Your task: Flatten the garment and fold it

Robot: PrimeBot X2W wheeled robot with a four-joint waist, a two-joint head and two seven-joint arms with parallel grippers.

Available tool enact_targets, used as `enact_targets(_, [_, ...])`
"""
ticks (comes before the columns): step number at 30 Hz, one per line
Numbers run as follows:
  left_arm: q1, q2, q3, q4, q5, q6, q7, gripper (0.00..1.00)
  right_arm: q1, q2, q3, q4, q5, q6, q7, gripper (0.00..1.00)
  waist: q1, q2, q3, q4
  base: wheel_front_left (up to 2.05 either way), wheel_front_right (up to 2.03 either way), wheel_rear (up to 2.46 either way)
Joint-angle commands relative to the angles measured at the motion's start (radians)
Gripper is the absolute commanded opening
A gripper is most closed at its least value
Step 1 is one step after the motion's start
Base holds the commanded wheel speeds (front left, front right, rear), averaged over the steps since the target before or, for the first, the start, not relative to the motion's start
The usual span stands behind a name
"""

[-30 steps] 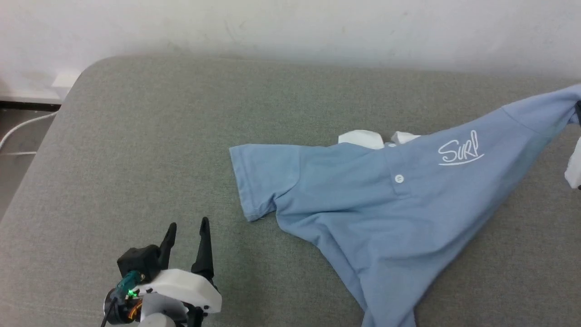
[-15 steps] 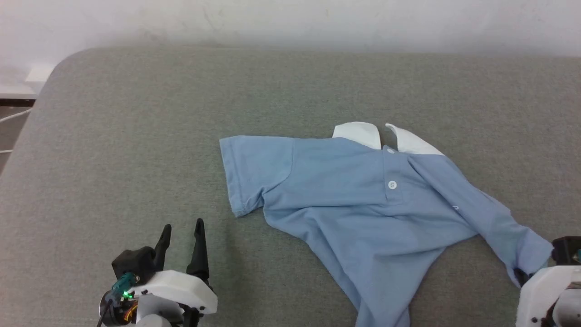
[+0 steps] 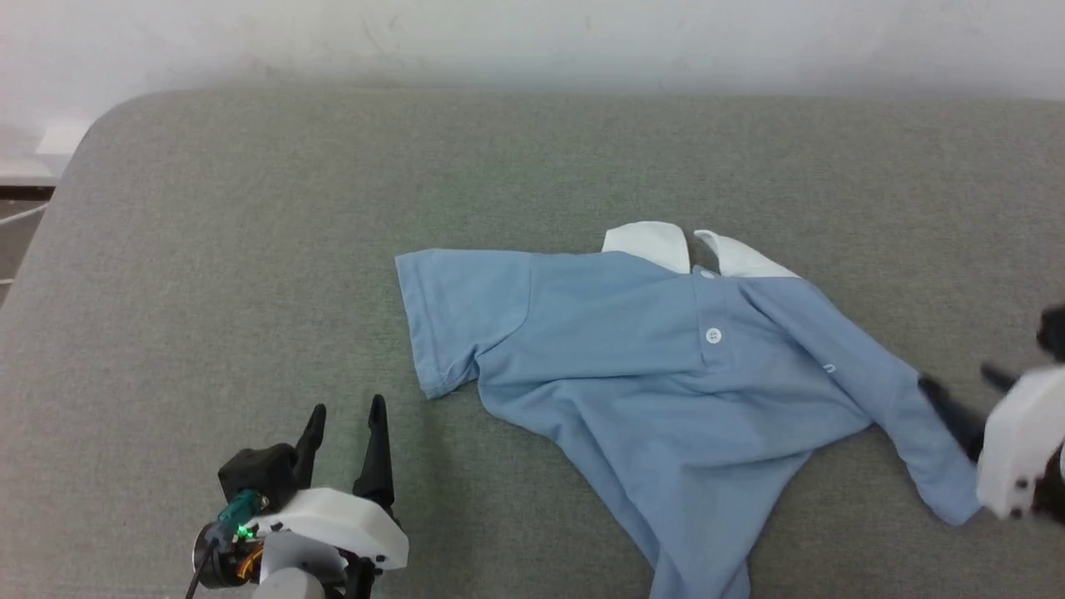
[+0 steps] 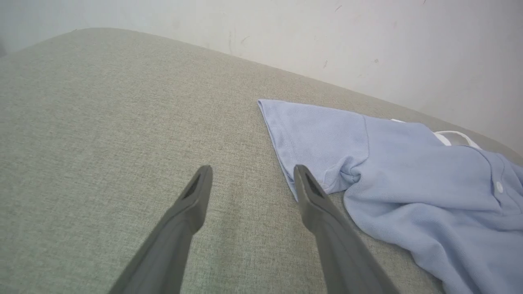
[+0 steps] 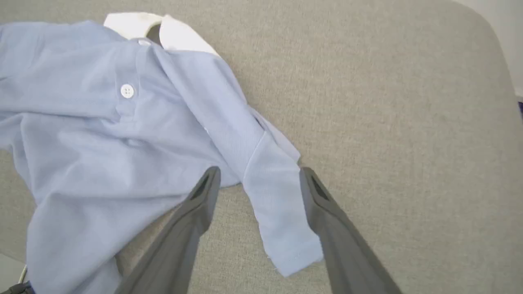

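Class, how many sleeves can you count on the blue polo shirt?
2. One sleeve lies flat at the polo shirt's left end in the head view; the other slants down at its right end.

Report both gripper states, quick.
Left gripper: open, holding nothing.
Right gripper: open; a sleeve of the garment lies below its fingers, not gripped.

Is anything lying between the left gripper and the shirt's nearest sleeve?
Nothing visible does. Bare grey cushion is all that separates the left gripper, jaws open, from the sleeve of the shirt. In the left wrist view the sleeve's hem lies just past one fingertip.
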Motion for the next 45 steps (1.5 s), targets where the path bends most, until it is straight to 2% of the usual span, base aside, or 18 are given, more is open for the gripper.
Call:
enact_targets(1, [-0.012, -0.001, -0.001, 0.0, 0.004, -0.007, 0.0, 1.0, -0.049, 0.003, -0.004, -0.026, -0.005, -0.001, 0.02, 1.0, 0.0001, 0.0, 0.016, 0.015, 0.0, 0.0, 0.0])
enact_targets(5, [-0.029, -0.007, -0.016, 0.002, 0.007, -0.01, 0.002, 1.0, -0.156, 0.001, 0.04, 0.008, -0.04, -0.001, 0.051, 1.0, 0.0001, 0.0, 0.046, 0.055, 0.0, 0.0, 0.0])
enact_targets(13, [-0.063, -0.024, -0.036, 0.007, 0.007, -0.011, 0.001, 1.0, -0.361, -0.047, 0.151, 0.356, -0.087, -0.001, -0.007, 1.0, 0.0001, 0.0, 0.102, 0.158, 0.0, 0.0, 0.0])
enact_targets(21, [-0.066, -0.037, -0.039, 0.025, 0.0, -0.015, -0.003, 1.0, -0.431, -0.116, 0.302, 0.564, -0.067, -0.001, -0.066, 1.0, 0.0001, 0.0, 0.132, 0.223, 0.0, 0.0, 0.0])
enact_targets(22, [-0.066, -0.038, -0.038, 0.027, -0.001, -0.016, -0.004, 1.0, -0.434, -0.124, 0.318, 0.582, -0.066, -0.001, -0.077, 0.7, 0.0001, 0.0, 0.132, 0.225, 0.0, 0.0, 0.0])
enact_targets(23, [-0.066, -0.039, -0.037, 0.03, -0.001, -0.017, -0.004, 1.0, -0.439, -0.133, 0.333, 0.595, -0.068, -0.001, -0.096, 0.11, 0.0001, 0.0, 0.131, 0.226, 0.0, 0.0, 0.0])
enact_targets(24, [-0.065, -0.04, -0.036, 0.033, -0.001, -0.017, -0.004, 1.0, -0.444, -0.14, 0.346, 0.606, -0.071, -0.001, -0.121, 0.0, 0.0001, 0.0, 0.128, 0.226, 0.0, 0.0, 0.0])
enact_targets(29, [-0.061, -0.044, -0.027, 0.047, -0.002, -0.019, -0.006, 1.0, -0.468, -0.171, 0.392, 0.604, -0.085, -0.001, -0.268, 0.0, 0.0001, 0.0, 0.089, 0.202, 0.0, 0.0, 0.0])
enact_targets(34, [-0.043, -0.042, -0.013, 0.047, 0.002, -0.023, -0.006, 1.0, -0.464, -0.191, 0.375, 0.505, -0.136, -0.001, -0.377, 0.0, 0.0001, 0.0, 0.036, 0.155, 0.0, 0.0, 0.0])
enact_targets(37, [-0.034, -0.04, -0.006, 0.045, 0.004, -0.028, -0.006, 1.0, -0.443, -0.206, 0.336, 0.414, -0.176, -0.001, -0.393, 0.0, 0.0001, 0.0, 0.018, 0.134, 0.0, 0.0, 0.0])
enact_targets(41, [-0.033, -0.042, -0.005, 0.038, 0.008, -0.032, -0.006, 1.0, -0.415, -0.232, 0.265, 0.302, -0.225, -0.001, -0.36, 0.0, 0.0001, 0.0, 0.021, 0.13, 0.0, 0.0, 0.0])
enact_targets(45, [-0.049, -0.049, -0.01, 0.022, 0.015, -0.04, -0.006, 1.0, -0.432, -0.274, 0.232, 0.258, -0.298, -0.001, -0.352, 0.0, 0.0001, 0.0, 0.062, 0.149, 0.0, 0.0, 0.0])
